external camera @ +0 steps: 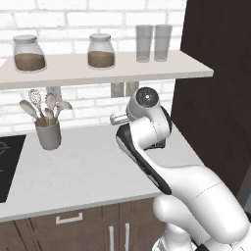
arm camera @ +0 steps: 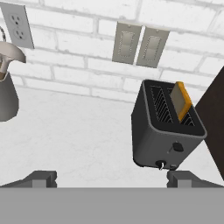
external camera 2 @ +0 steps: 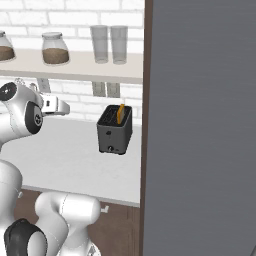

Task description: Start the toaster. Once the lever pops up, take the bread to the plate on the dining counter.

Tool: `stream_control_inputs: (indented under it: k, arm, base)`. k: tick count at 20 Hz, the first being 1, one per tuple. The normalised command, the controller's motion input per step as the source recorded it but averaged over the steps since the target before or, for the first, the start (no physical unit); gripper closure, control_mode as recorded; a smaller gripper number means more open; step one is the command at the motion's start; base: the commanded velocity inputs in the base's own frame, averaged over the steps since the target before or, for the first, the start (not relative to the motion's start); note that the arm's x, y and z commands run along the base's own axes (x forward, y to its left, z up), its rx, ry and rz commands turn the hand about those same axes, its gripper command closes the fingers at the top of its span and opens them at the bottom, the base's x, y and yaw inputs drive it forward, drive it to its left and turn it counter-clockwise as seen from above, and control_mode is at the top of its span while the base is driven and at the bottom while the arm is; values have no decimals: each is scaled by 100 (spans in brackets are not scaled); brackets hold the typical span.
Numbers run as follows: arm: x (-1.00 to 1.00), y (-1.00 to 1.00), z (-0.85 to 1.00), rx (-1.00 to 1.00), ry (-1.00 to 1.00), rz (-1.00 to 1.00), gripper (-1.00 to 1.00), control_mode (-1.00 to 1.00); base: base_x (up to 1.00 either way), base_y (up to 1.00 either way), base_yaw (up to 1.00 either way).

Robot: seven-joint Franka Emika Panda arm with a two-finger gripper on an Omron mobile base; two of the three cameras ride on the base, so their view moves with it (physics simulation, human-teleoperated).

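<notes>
Spread wide and holding nothing, the jaws of the gripper are hanging above the white worktop, the two dark fingertips showing far apart at the bottom of the hand view. Just beyond them the toaster is sitting on the worktop near the brick wall, beside a dark panel at the right. The bread is standing upright in one of its top slots, roughly the upper half poking out, tan face and golden crust showing; the other slot is looking empty. A small knob is sitting low on the near face, with a darker button or lever above it that is hard to make out.

From the right base camera, the toaster is standing close to a tall grey panel, the bread showing as an orange sliver. From the left base camera, the arm's own body is covering that spot.

On the shelf, two glass jars are each holding a brown fill in their lower part, and two clear tumblers are standing beside them, looking empty. A grey cup on the worktop is holding a whisk and wooden spoons. In the hand view this cup is being cut off by the left edge. A black cooktop is being cropped at the left too.
</notes>
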Motion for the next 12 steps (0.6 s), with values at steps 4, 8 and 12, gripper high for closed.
stream_control_inputs:
  k: [4, 8, 12]
  arm:
    - [0, 0, 0, 0, 0, 0, -100, -100]
    - [0, 0, 0, 0, 0, 0, -100, -100]
    - [0, 0, 0, 0, 0, 0, -100, -100]
  base:
    - [0, 0, 0]
    - [0, 0, 0]
    - [0, 0, 0]
